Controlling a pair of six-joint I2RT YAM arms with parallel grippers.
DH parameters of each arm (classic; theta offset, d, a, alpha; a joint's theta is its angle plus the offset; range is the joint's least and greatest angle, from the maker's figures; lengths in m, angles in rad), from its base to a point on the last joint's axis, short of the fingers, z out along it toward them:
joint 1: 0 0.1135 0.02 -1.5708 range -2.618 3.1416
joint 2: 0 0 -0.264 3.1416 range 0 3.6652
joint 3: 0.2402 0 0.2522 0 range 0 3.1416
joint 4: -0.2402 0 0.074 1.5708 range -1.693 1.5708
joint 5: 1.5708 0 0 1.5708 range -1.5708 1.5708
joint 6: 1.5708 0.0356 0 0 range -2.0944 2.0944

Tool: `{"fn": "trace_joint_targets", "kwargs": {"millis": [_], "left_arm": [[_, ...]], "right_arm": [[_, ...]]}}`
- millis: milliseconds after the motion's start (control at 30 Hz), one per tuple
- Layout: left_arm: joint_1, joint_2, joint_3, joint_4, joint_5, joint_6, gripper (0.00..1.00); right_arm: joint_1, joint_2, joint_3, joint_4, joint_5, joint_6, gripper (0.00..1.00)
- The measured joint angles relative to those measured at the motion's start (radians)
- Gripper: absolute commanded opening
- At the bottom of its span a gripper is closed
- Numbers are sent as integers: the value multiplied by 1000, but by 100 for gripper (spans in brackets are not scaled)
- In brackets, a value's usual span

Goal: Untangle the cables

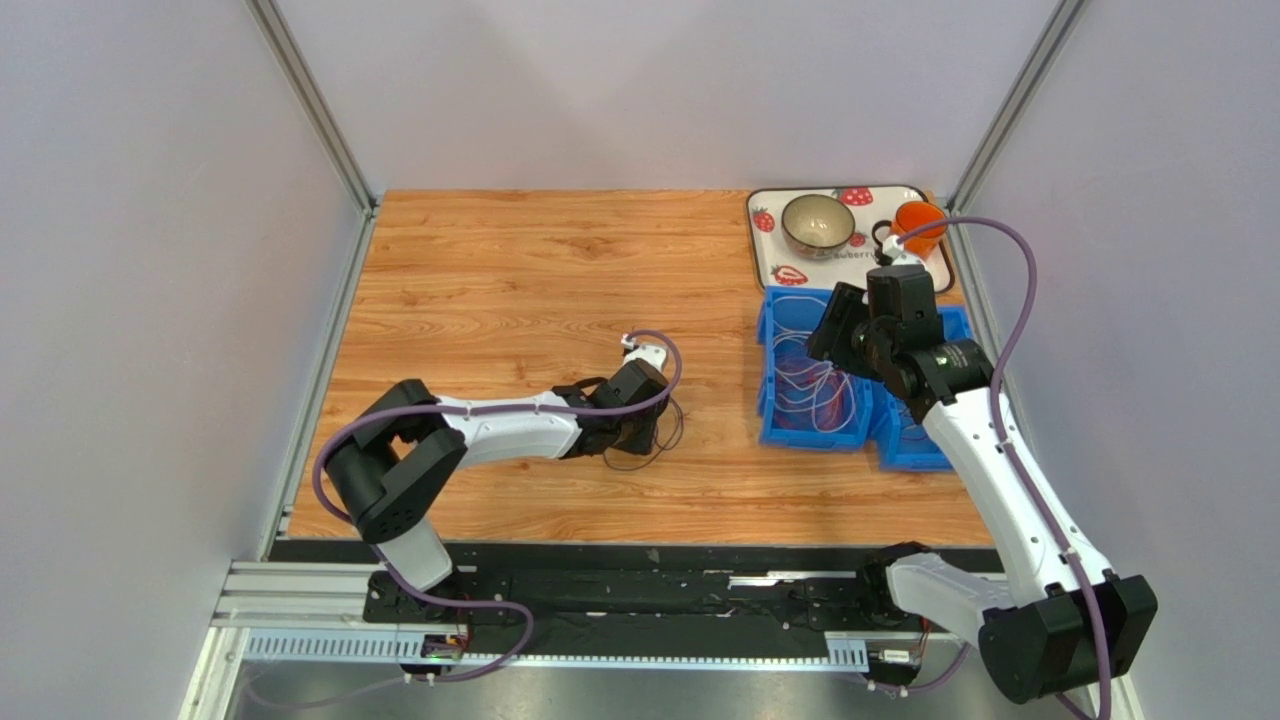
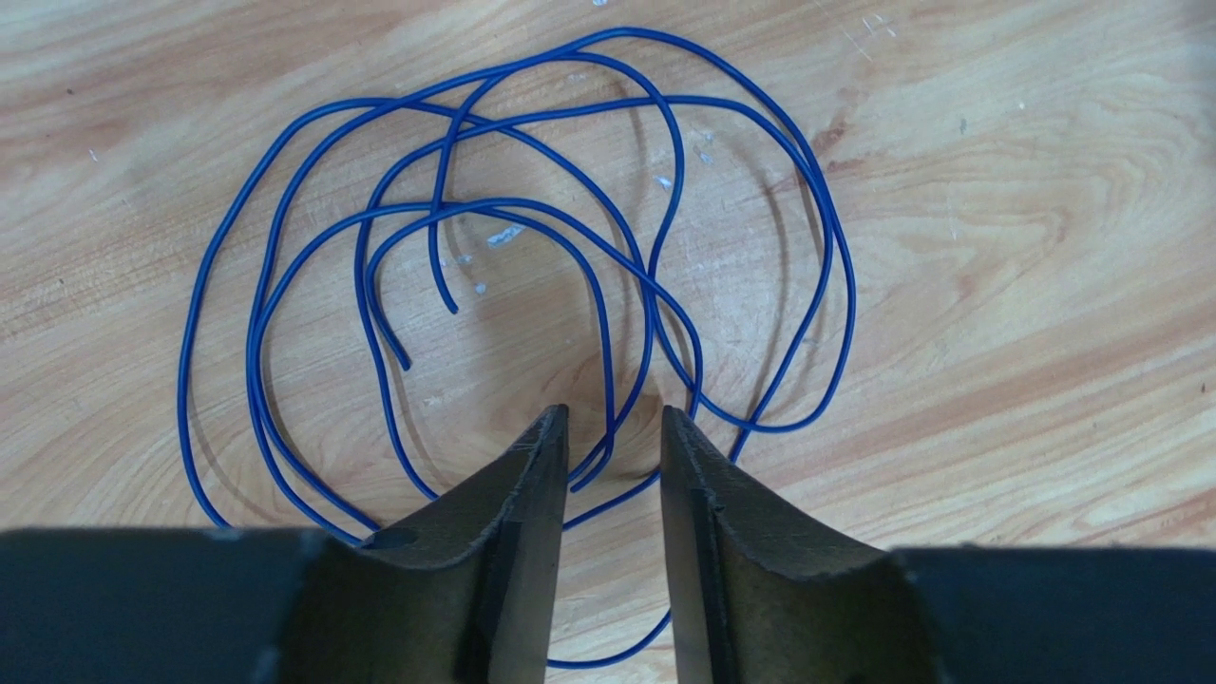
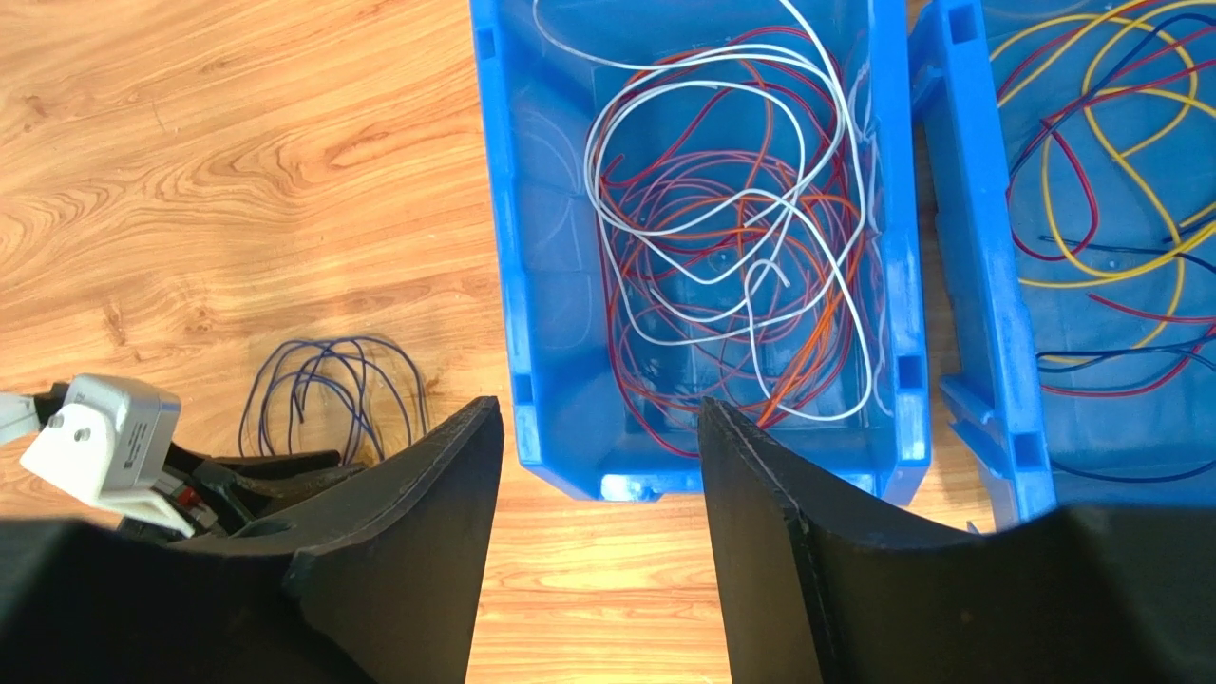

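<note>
1. The left claw [image 2: 610,421] is released. Its two fingers stand a narrow gap apart, down close to the surface [image 2: 999,214], and strands of the blue cable [image 2: 543,221] cross that gap unpinched.
2. Ahead of this claw the blue cable lies flat in several loose, overlapping loops. Two free ends curl inward near the coil's middle, and one loop passes under the fingers toward the wrist.
3. Bare wood surrounds the coil, so this claw has open room to its left, to its right and ahead. In the top view the nearest blue wall is well off to its right.
4. The right claw [image 3: 600,413] is released too. Its fingers are spread wide with nothing between them, and it hangs above the middle of the first bin [image 3: 493,214].
5. Below it, inside that bin, white and orange-red cables [image 3: 728,242] lie in a tangled heap. White loops cross over the red ones, and walls hem them in on every side.
6. Just right of that bin stands the second bin [image 3: 985,285], with a thin strip of surface showing between the two. It holds yellow and red cables [image 3: 1085,214], loosely looped with some darker strands.
7. To this claw's left the surface is open as far as the blue cable and the left claw.
8. Beyond the bins, a tray [image 1: 781,270] carrying a bowl [image 1: 819,222] and an orange cup [image 1: 920,228] sits in the far right corner.
</note>
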Motion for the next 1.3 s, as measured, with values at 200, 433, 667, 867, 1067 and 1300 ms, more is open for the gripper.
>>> {"fn": "trace_joint_targets", "kwargs": {"millis": [200, 433, 667, 867, 1067, 1300], "left_arm": [[-3, 48, 61, -45, -40, -10, 15], [-3, 52, 74, -74, -56, -19, 0], [-3, -13, 119, -230, -60, -10, 0], [-3, -181, 234, -356, -60, 17, 0], [-3, -281, 372, -457, -59, 39, 0], [3, -347, 380, -502, -54, 49, 0]], "right_arm": [[0, -44, -6, 0, -9, -1, 56], [0, -74, -41, 0, -40, 0, 56], [1, -86, -63, 4, -121, 5, 56], [75, -93, -79, 34, -208, 23, 56], [201, -72, -84, 77, -245, 55, 56], [304, -12, -117, 145, -256, 95, 56]]}}
